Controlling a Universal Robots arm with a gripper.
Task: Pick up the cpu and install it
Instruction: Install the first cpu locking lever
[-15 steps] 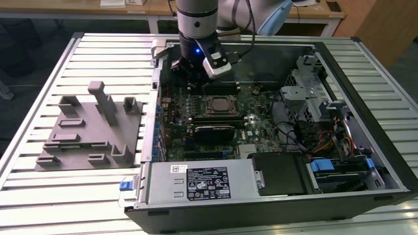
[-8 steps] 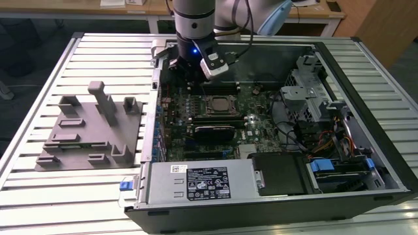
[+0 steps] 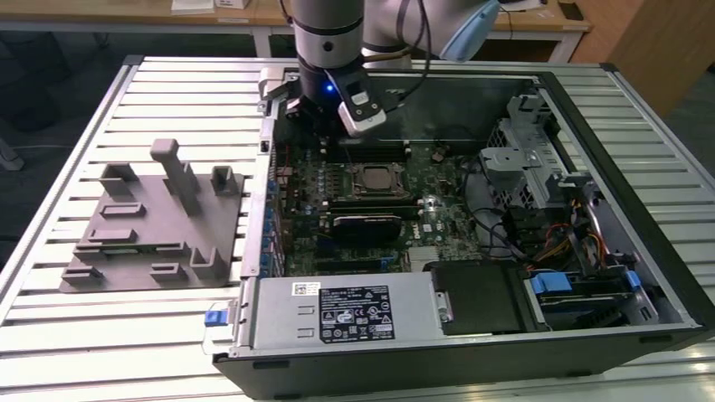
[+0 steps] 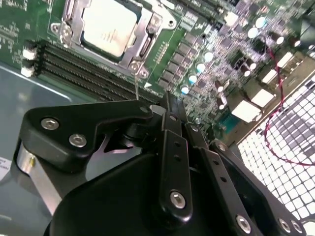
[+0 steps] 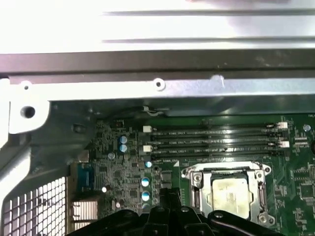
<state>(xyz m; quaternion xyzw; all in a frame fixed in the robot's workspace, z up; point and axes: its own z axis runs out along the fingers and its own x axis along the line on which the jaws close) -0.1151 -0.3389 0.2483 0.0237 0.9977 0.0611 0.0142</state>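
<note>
The cpu (image 4: pixel 107 25) is a small square chip with a shiny silver-grey top. It lies flat inside the metal-framed socket (image 4: pixel 147 35) on the green motherboard, and it appears in both wrist views (image 5: pixel 229 194). In the exterior view the socket (image 3: pixel 374 177) sits mid-board in the open computer case. My gripper (image 3: pixel 325 134) hangs over the board just behind the socket, near the memory slots (image 5: pixel 216 140). Its black fingers (image 4: pixel 170 128) are shut together with nothing between them.
The case wall (image 3: pixel 268 167) stands close beside the gripper on the exterior view's left. A black block (image 3: pixel 363 224) lies in front of the socket. Drive cage and cables (image 3: pixel 537 193) crowd the exterior view's right. A grey fixture (image 3: pixel 156 218) rests on the slatted table.
</note>
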